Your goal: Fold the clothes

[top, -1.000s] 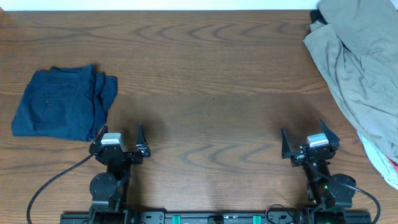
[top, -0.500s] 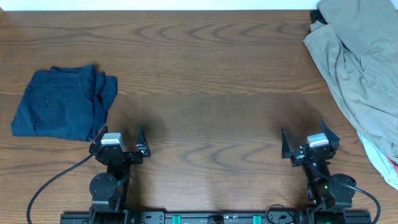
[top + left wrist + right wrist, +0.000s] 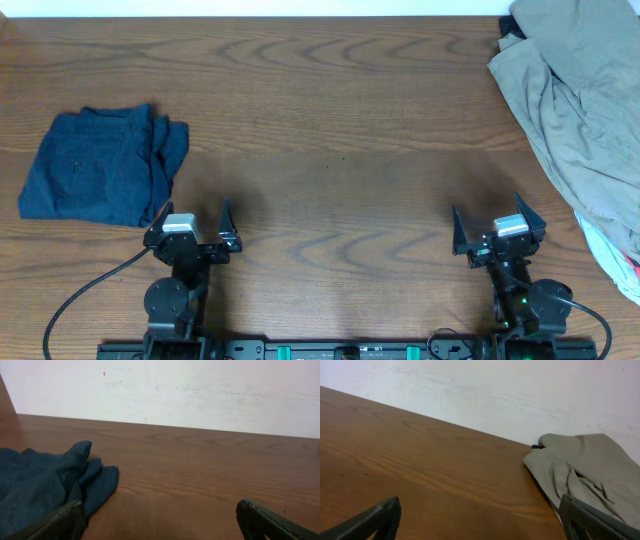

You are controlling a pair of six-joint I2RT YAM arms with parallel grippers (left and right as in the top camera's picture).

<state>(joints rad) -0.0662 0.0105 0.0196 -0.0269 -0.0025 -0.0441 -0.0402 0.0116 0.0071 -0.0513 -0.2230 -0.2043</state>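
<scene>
The khaki grey-beige trousers [image 3: 575, 100] lie crumpled at the table's far right, running off the right edge. They also show in the right wrist view [image 3: 585, 475] at the right. My left gripper [image 3: 190, 222] is open and empty near the front edge at the left. In its wrist view the left gripper [image 3: 160, 520] has its fingers wide apart over bare wood. My right gripper [image 3: 497, 227] is open and empty near the front edge, left of the trousers. In its wrist view the right gripper [image 3: 480, 517] has its fingers wide apart.
A folded dark navy garment [image 3: 100, 165] lies at the left, just beyond my left gripper, and shows in the left wrist view [image 3: 45, 485]. A pale and red cloth [image 3: 615, 258] pokes out under the trousers at the right edge. A white wall [image 3: 175, 390] backs the table.
</scene>
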